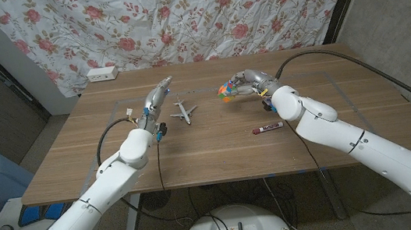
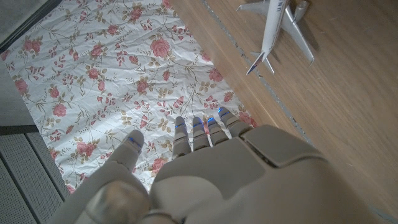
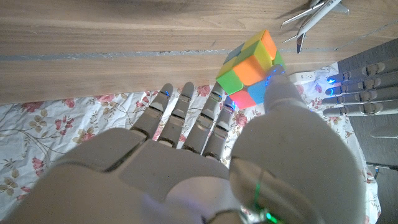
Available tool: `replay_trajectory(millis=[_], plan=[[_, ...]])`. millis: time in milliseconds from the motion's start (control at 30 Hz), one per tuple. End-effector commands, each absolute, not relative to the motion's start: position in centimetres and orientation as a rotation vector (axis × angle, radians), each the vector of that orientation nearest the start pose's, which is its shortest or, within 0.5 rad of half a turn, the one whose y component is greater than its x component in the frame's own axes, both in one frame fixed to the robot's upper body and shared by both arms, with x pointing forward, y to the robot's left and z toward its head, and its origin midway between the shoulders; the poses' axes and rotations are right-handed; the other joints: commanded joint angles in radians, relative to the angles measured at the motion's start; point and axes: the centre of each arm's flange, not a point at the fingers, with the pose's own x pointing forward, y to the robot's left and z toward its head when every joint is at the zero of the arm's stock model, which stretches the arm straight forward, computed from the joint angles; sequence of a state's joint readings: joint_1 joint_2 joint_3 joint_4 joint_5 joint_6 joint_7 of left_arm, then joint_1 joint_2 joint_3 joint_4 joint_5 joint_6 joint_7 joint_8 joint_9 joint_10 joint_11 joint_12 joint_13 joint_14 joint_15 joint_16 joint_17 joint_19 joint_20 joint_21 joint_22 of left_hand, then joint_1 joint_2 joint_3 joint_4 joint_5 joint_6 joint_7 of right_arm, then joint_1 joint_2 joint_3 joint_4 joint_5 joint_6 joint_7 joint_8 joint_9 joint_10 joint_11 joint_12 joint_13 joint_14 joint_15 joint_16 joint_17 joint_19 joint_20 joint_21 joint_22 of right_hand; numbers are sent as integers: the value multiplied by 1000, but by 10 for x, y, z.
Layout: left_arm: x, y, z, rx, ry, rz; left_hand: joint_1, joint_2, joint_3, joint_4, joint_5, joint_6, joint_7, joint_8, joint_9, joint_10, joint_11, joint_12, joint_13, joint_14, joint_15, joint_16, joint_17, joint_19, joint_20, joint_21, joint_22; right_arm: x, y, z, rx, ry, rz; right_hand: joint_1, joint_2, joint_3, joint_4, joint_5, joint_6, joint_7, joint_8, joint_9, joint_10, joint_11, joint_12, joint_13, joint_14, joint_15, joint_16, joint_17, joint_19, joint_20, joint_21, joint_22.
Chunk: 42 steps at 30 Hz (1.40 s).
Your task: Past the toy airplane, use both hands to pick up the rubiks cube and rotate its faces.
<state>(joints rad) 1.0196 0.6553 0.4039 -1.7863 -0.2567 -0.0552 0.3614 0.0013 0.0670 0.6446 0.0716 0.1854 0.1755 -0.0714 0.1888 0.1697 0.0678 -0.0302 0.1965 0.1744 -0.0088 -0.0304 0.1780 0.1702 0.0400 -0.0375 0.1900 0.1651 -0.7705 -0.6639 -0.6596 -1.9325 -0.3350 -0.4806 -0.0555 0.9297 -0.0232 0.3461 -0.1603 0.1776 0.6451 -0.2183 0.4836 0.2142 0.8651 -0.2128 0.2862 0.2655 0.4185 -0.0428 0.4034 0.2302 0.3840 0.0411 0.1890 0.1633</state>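
Your tabletop (image 1: 218,156) has bare wood across the frame's lower middle. Your right hand (image 1: 247,85) holds the rubiks cube (image 1: 226,91), pinched between thumb and fingers, at upper centre. Your left hand (image 1: 158,99) hangs empty with fingers extended, just left of the toy airplane (image 1: 181,111). A red marker (image 1: 268,128) lies right of centre.

On the table (image 1: 218,153), in the head view, we see the toy airplane (image 1: 181,111) just left of centre. The left hand (image 1: 158,97) sits just beside it, to its upper left. The rubiks cube (image 1: 225,91) lies right of the airplane, upper centre, held off the surface in the right hand (image 1: 249,84). A marker (image 1: 268,128) lies lower right of centre, below the right hand. A power strip (image 1: 102,73) sits at the table's upper left edge, before the curtain (image 1: 201,13).
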Motion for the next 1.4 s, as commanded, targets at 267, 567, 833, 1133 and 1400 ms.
replay_trajectory(millis=[267, 567, 833, 1133, 1400], plan=[[564, 214, -8, 513, -740, 52, -14, 36, -8, 21, 2, 38, -21, 9, 4, 8, -12, 1, 3, 4, -33, 2, 6, 16, -4, 4, 6, 580, -156, 14, -947, -564, -29, 17, 24, 0, 2, 3, 18, -2, 6, -1, 16, -3, 4, 7, 13, -102, 9, 6, 13, -4, 2, 3], [562, 202, -4, 622, -772, 62, -15, 38, -19, 44, 4, 30, -54, -2, 4, -8, -35, -6, 3, -9, -42, -1, 7, 14, -8, 2, 6, 582, -152, 14, -914, -576, -34, 19, 25, -3, 1, 4, 22, -2, 2, -7, 21, -3, 1, 11, 20, -106, 16, 6, 13, 10, 0, 3], [562, 193, -2, 693, -786, 74, -17, 41, -35, 75, 7, 8, -91, -14, 3, -62, -54, -19, 3, -29, -48, -3, 8, -14, -16, -7, 6, 583, -150, 15, -895, -586, -33, 18, 26, -6, 3, 5, 26, -2, 0, -10, 22, -2, -2, 13, 18, -106, 17, 7, 11, 13, -1, 3], [563, 184, 2, 756, -779, 75, -17, 40, -49, 92, 8, -17, -106, -18, 2, -80, -55, -17, 2, -64, -58, -8, 9, -42, -23, -11, 7, 582, -149, 16, -870, -606, -34, 17, 27, -9, 3, 5, 31, -2, -1, -13, 23, -2, -5, 15, 17, -108, 20, 7, 11, 13, -1, 3], [564, 170, 1, 800, -778, 67, -18, 38, -63, 102, 10, -26, -115, -16, 2, -110, -47, -20, 2, -104, -62, -10, 10, -79, -28, -15, 8, 581, -149, 15, -848, -609, -52, 19, 29, -10, 3, 6, 34, -2, -3, -15, 26, -2, -8, 17, 15, -106, 22, 8, 10, 13, -1, 3]])
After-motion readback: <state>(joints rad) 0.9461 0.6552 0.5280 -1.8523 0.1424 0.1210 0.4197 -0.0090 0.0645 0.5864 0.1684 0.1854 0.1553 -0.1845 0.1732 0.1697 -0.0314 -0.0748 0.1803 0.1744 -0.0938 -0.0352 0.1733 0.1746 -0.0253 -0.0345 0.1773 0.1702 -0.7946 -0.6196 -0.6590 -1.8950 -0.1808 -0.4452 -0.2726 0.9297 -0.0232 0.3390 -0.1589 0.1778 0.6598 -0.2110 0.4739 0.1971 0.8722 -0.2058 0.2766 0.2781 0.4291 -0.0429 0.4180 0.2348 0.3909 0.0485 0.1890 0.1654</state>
